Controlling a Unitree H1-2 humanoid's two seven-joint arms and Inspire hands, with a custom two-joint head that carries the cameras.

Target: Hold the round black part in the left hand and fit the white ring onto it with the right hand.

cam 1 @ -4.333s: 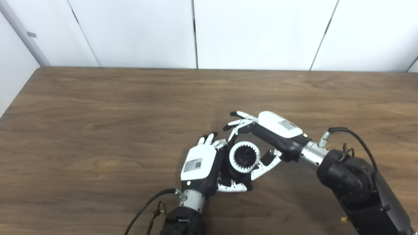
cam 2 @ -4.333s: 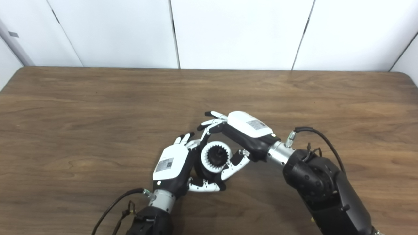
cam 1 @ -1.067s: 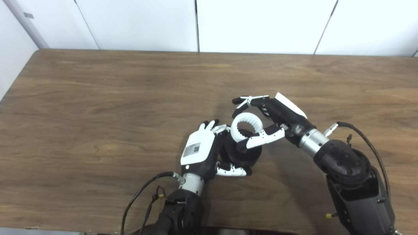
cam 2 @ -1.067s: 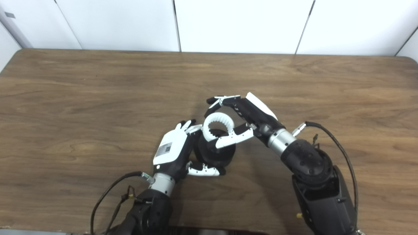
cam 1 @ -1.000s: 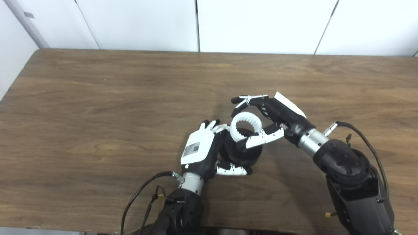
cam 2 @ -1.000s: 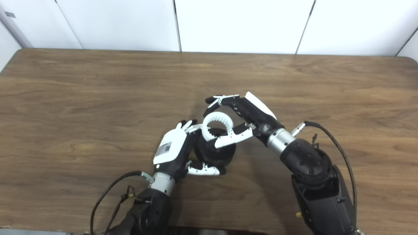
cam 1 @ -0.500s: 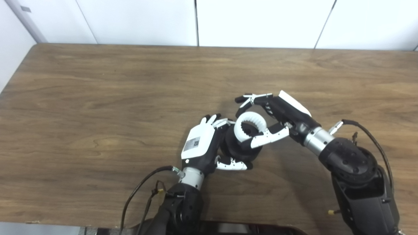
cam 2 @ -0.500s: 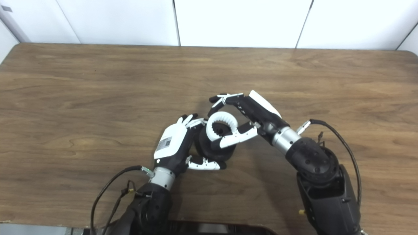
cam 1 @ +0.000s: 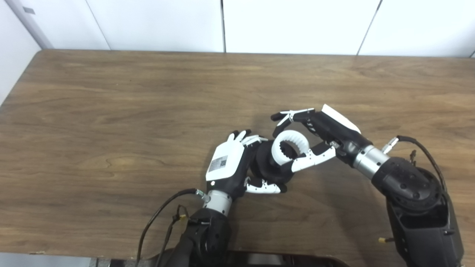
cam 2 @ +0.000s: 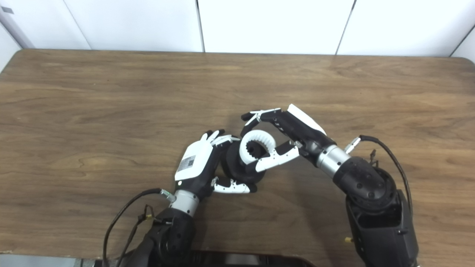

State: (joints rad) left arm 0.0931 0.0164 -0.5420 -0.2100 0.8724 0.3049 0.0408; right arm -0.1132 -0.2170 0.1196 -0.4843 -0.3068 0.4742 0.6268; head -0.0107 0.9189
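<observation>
Toward the near edge of the tabletop (cam 1: 111, 111), my left hand (cam 1: 230, 165) is cupping the round black part (cam 1: 269, 168), while my right hand (cam 1: 315, 137) is pinching the white ring (cam 1: 290, 147) tilted against its top.

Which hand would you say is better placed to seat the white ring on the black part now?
The right hand: it already grips the white ring against the round black part, while the left hand is occupied holding that part.
</observation>
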